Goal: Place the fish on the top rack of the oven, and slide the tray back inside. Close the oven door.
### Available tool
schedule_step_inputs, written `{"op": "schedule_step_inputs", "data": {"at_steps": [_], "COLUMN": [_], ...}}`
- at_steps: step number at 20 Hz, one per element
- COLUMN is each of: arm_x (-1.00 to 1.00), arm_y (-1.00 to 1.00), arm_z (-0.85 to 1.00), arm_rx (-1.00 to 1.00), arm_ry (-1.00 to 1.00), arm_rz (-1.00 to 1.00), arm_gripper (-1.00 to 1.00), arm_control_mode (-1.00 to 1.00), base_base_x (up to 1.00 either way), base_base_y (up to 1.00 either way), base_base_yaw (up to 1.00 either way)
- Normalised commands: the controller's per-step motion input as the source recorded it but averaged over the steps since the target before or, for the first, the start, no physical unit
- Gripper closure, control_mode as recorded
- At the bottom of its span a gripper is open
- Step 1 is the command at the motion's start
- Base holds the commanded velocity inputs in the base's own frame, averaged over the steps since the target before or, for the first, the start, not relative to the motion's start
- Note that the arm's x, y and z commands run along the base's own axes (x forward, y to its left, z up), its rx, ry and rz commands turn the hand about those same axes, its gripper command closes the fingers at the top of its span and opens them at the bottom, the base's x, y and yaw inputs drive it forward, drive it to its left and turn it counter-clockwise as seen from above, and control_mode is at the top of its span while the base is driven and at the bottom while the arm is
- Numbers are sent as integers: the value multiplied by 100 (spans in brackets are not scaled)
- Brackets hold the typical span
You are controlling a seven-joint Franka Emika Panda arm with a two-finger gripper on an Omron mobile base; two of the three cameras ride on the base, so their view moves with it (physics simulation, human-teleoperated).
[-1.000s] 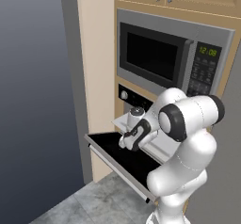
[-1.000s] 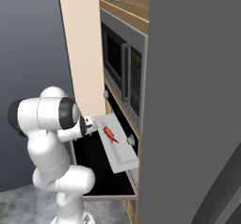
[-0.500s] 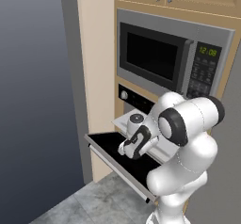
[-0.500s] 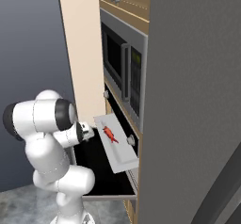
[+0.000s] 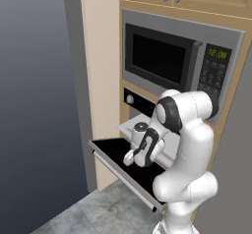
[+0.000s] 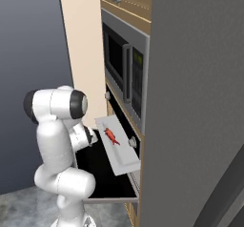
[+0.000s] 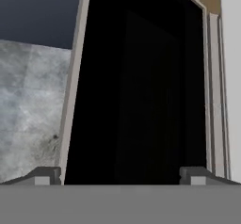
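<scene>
The small red-orange fish (image 6: pixel 111 135) lies on the pale top rack (image 6: pixel 125 159), which is pulled out of the oven (image 5: pixel 137 100) over the lowered oven door (image 6: pixel 101 179). In the left base view the rack (image 5: pixel 127 126) shows behind my hand. My gripper (image 5: pixel 134 160) hangs above the door's black inner face (image 5: pixel 114 151), on the side away from the oven and apart from the fish. In the hand view the gripper (image 7: pixel 120 175) is open, with nothing between its fingertips (image 7: pixel 47 176), and it looks down at the black door panel (image 7: pixel 141 91) with its silver rim.
A silver microwave (image 5: pixel 172 61) with green digits sits right above the oven's control strip and knob (image 5: pixel 129 99). A tall grey panel (image 6: pixel 195 102) stands close to the right of the oven. Grey stone floor (image 7: pixel 33 91) lies below the door's outer edge.
My hand has drawn back from the rack, down and away from the oven, over the open door. The fish and the rack have stayed where they were.
</scene>
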Motion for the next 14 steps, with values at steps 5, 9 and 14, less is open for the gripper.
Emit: {"op": "schedule_step_inputs", "data": {"at_steps": [5,9,14], "arm_x": [32,35,30], "arm_y": [0,-7,-20], "arm_z": [-46,-50,-53], "arm_rx": [0,0,0], "arm_ry": [-6,-5,-2], "arm_rz": [4,2,0], "arm_gripper": [-100,-100,-100], "arm_control_mode": [-100,-100,-100], "base_base_x": [0,0,0], "base_base_y": [0,0,0], "base_base_yaw": [0,0,0]}}
